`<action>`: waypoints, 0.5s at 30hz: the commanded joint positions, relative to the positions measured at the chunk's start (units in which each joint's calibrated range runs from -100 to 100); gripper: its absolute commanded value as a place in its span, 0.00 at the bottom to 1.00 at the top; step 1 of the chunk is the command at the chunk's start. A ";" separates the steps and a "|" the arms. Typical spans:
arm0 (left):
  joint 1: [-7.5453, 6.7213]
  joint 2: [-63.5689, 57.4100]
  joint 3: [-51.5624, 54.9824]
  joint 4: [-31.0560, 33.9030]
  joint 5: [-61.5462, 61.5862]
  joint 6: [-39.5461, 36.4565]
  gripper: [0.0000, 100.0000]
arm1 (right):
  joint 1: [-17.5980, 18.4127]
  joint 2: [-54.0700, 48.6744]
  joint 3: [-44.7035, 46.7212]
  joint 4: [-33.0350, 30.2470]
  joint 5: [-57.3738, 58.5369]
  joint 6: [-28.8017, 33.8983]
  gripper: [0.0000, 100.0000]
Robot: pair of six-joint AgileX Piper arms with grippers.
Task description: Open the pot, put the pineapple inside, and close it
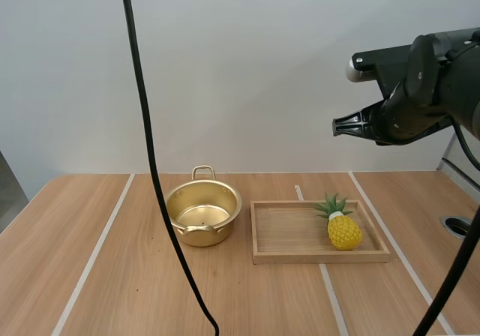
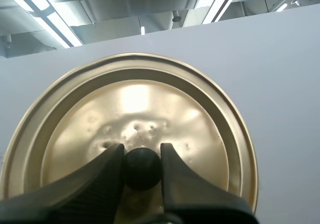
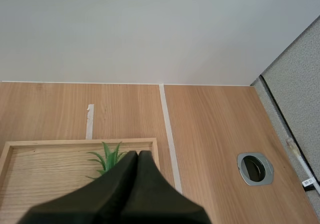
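Your light wooden worktop (image 1: 90, 276) carries a shallow wooden tray (image 1: 289, 231). It sits at 3 o'clock from a gold pot (image 1: 229, 220), just beside it. The pot stands open. Your right arm (image 1: 427, 88) hangs high above the tray's 3 o'clock end, and the right jaws are pressed together in one dark wedge. The gold lid (image 2: 135, 109) is off the pot, with the left jaws clamped on its black knob (image 2: 143, 168). The yellow pineapple (image 1: 343, 229) rests in the tray near its 3 o'clock end, leaves toward 11 o'clock.
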 commanded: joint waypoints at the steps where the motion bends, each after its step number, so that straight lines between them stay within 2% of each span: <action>1: -0.11 -0.41 -0.59 -0.66 -1.40 -0.51 0.00 | -0.20 0.50 -0.48 0.28 0.26 -0.77 0.00; 8: -0.11 -0.46 -0.59 -0.01 -1.40 -0.51 0.00 | -0.20 3.62 -0.48 8.58 2.60 -7.86 0.00; 15: -0.11 -0.46 -0.59 0.00 -1.55 -0.51 0.00 | -0.20 6.75 -0.48 9.32 4.49 -8.18 0.00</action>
